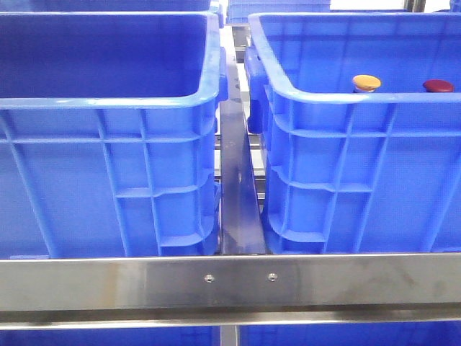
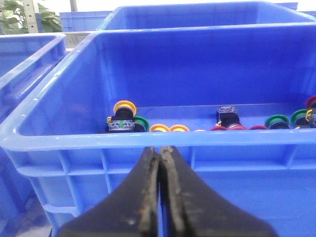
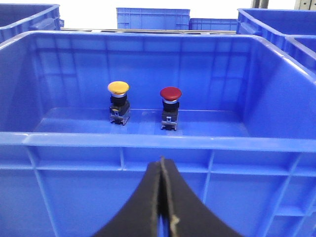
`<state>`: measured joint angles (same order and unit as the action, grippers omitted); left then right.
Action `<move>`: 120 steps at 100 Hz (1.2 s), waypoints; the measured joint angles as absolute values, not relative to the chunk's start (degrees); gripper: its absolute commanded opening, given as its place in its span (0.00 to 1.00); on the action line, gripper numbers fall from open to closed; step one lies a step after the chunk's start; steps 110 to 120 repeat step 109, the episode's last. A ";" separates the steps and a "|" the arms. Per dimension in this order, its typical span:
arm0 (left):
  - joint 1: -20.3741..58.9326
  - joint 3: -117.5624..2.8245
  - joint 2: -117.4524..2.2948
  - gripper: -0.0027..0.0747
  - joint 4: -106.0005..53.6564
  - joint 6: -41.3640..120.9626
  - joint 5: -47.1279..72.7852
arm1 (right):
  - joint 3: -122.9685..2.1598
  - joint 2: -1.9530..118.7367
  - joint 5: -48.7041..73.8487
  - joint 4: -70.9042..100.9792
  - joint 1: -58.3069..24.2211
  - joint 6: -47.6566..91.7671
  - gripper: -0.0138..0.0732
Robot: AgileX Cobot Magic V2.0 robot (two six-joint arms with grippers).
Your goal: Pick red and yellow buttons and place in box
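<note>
Standing upright side by side inside the right blue crate [image 1: 338, 144], yellow button [image 3: 118, 88] left of red button [image 3: 171, 93], with left gripper [image 2: 161, 153] and right gripper [image 3: 161, 165] both closed, empty, outside crate walls.

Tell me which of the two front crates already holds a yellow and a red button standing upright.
The right crate: the yellow button and red button show above its rim. The left crate holds many more buttons.

Left pincer [image 2: 160, 153] and right pincer [image 3: 162, 165]: fingers pressed together, holding nothing.
</note>
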<state>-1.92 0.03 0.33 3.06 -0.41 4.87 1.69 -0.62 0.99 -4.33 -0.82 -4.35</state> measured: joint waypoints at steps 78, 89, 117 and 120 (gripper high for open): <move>-1.92 0.03 0.33 0.01 3.06 -0.41 4.87 | 1.69 -0.62 0.99 -3.16 -0.82 -3.06 0.08; -1.92 0.03 0.33 0.01 3.06 -0.41 4.87 | 1.69 -0.62 0.99 -3.16 -0.82 -3.06 0.08; -1.92 0.03 0.33 0.01 3.06 -0.41 4.87 | 1.69 -0.62 0.99 -3.16 -0.82 -3.06 0.08; -1.92 0.03 0.33 0.01 3.06 -0.41 4.87 | 1.69 -0.62 0.99 -3.16 -0.82 -3.06 0.08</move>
